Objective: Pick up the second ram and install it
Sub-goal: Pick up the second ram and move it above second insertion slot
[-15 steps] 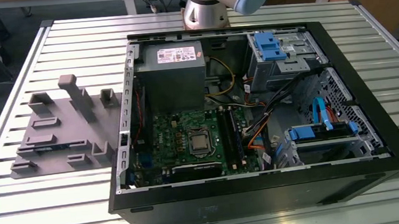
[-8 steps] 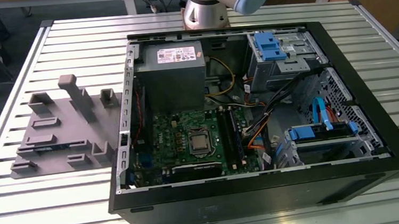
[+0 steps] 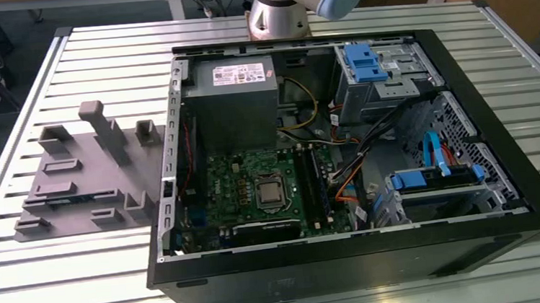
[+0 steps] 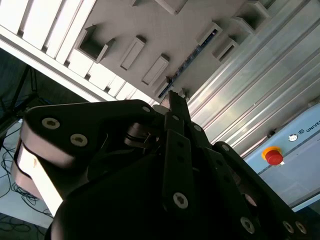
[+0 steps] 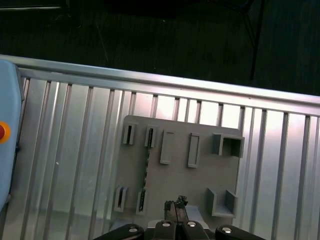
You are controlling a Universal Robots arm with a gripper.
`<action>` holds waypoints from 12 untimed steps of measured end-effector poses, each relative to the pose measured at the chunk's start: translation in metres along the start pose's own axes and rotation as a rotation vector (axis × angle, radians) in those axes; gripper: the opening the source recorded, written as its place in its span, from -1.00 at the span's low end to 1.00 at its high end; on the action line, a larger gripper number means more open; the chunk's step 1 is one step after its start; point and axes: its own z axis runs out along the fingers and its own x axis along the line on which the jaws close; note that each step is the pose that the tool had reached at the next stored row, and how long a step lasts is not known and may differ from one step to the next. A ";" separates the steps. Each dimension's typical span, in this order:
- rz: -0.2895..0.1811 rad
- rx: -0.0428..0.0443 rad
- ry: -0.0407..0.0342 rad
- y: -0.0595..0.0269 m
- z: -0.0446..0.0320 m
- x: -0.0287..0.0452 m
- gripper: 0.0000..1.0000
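The second ram [image 5: 146, 167] stands on its long edge in the grey tray [image 5: 200, 175], a thin dark-blue strip between two slotted blocks. In the second wrist view the ram [image 4: 192, 59] runs as a narrow blue line along the tray [image 4: 150, 30]. In the exterior view the ram [image 3: 59, 199] is a faint blue line low in the tray [image 3: 77, 156]. My gripper [image 5: 176, 204] hovers high by the tray's left edge, a little off the ram, fingers together and holding nothing. In the second wrist view the gripper [image 4: 175, 97] points at the tray.
An open black computer case [image 3: 503, 176] lies on the slatted metal table [image 3: 98, 56], to the tray's right in the exterior view. Inside are a green motherboard [image 3: 244, 190], a grey power supply [image 3: 231, 89] and blue drive brackets [image 3: 364, 61]. A pale box with a red button [image 4: 273, 156] sits nearby.
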 end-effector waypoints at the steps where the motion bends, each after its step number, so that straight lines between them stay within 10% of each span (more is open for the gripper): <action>1: 0.000 0.0001 0.0000 0.0000 0.0015 0.0001 -0.79; 12: 0.000 -0.0007 -0.0001 -0.0004 0.0214 0.0027 -0.53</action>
